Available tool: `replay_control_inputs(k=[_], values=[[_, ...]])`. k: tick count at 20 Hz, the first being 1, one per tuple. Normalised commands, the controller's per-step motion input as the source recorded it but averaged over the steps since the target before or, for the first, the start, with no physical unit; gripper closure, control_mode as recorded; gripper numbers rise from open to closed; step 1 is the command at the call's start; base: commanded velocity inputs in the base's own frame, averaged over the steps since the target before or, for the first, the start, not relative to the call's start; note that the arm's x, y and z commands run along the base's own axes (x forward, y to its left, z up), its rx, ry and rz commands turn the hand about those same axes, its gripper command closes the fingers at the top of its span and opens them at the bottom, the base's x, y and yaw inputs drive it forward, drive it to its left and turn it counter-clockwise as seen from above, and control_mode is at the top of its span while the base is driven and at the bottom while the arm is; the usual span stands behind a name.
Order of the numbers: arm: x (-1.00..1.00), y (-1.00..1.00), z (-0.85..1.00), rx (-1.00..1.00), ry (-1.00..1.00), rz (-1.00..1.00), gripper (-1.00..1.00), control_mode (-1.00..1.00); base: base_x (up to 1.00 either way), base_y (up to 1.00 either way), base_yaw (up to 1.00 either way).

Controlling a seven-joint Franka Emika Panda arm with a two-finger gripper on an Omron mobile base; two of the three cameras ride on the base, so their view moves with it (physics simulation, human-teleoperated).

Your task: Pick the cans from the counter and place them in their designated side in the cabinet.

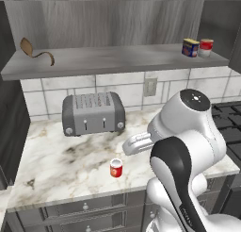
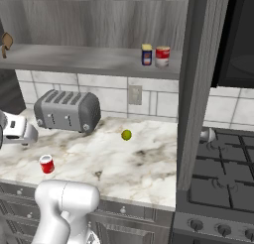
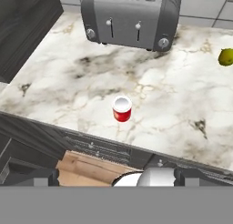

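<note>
Reaching for the red can [image 3: 122, 109] is the step in hand, I judge. It stands upright near the front edge of the surface [image 3: 173, 104], in front of the toaster [image 3: 129, 18] and well apart from it. The end effector hangs above with jaws apart, empty; best centre over the lid, descend straight, and close mid-height. Right of the toaster lies a yellow-green ball [image 3: 226, 57].

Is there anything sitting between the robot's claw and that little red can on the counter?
Nothing visible does. In the hand view the red can stands alone on bare marble counter. The toaster sits farther back by the wall, and the small yellow-green ball lies well off to one side.
</note>
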Motion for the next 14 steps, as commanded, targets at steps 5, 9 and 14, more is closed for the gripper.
replay_control_inputs(k=[5, 9, 14], values=[[0.05, 0.00, -0.15, 0.00, 0.05, 0.00, -1.00, -1.00, 0.00, 0.00, 0.00], [0.11, 0.00, -0.09, 0.00, 0.05, 0.00, -1.00, -1.00, 0.00, 0.00, 0.00], [0.15, 0.00, -0.01, 0.00, 0.01, 0.00, -1.00, -1.00, 0.00, 0.00, 0.00]])
